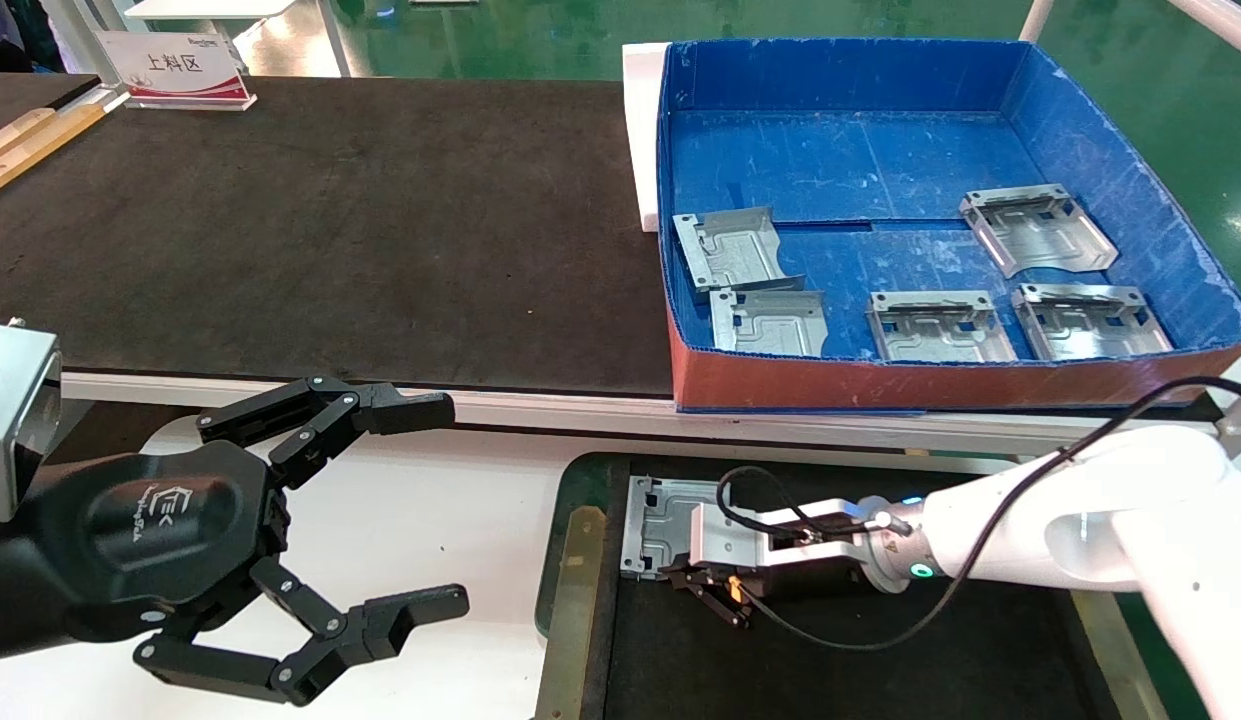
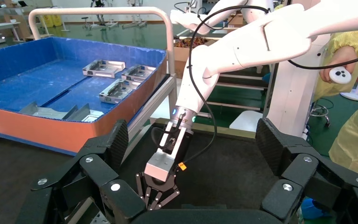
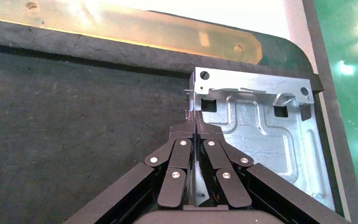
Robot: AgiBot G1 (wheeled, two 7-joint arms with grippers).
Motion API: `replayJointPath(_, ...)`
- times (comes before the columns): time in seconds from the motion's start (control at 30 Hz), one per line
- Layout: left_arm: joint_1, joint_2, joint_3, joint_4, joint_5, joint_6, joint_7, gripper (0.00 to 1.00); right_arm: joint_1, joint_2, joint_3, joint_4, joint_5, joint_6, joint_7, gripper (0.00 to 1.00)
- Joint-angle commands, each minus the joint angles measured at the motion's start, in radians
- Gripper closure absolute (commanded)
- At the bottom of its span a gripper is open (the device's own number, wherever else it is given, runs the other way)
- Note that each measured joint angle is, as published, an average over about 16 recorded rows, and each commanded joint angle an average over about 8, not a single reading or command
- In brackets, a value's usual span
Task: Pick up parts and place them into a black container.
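- Silver stamped sheet-metal plate point(image 3: 261, 126), with embossed channels and small square cutouts, lies in a corner of the shallow black felt-floored tray point(image 1: 880, 660) with the dark green rim and brass-coloured side strip; it looks to be the only part in the tray so far, though the arm hides some of the floor.
- Five more silver plates are left in the deep blue corrugated-plastic box point(image 1: 1130, 140) with the red front, just beyond the tray: two near the box's left wall point(image 1: 732, 247) point(image 1: 770, 322), two along its front wall point(image 1: 938, 327) point(image 1: 1090, 320), one farther back on the right point(image 1: 1038, 230); so by my judgement the task is early, one part delivered or nearly so and five to fetch.
- The right gripper point(image 3: 195, 122), black-fingered on a white arm, is low over the tray at the plate's edge; its fingertips are pressed together with no gap, pinching the plate's upturned side flange; so it is clenched on the part, and release looks to be the step in hand.
- The left gripper point(image 1: 435, 505), all black, hangs parked beside the tray on the side away from the right arm, over the white table point(image 1: 450, 540); its fingers are spread wide and grasp nothing.
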Motion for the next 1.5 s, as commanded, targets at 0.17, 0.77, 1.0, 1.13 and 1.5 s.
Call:
replayJointPath(0.17, 0.0, 0.0, 0.0, 0.0, 0.0, 0.0, 0.0, 0.0, 0.0, 0.001, -0.002, 0.0, -0.003, -0.003, 0.0, 0.71)
replayJointPath(0.77, 0.0, 0.0, 0.0, 0.0, 0.0, 0.0, 0.0, 0.0, 0.016, 0.018, 0.002, 0.012, 0.003, -0.048, -0.004, 0.0)
replayJointPath(1.0, 0.0, 0.0, 0.0, 0.0, 0.0, 0.0, 0.0, 0.0, 0.048, 0.058, 0.007, 0.041, 0.012, -0.203, -0.015, 0.0)
replayJointPath(1.13, 0.0, 0.0, 0.0, 0.0, 0.0, 0.0, 0.0, 0.0, 0.074, 0.084, 0.015, 0.056, 0.024, -0.292, -0.034, 0.0)
replayJointPath(1.5, 0.0, 0.0, 0.0, 0.0, 0.0, 0.0, 0.0, 0.0, 0.139, 0.156, 0.046, 0.148, 0.089, -0.374, -0.034, 0.0)
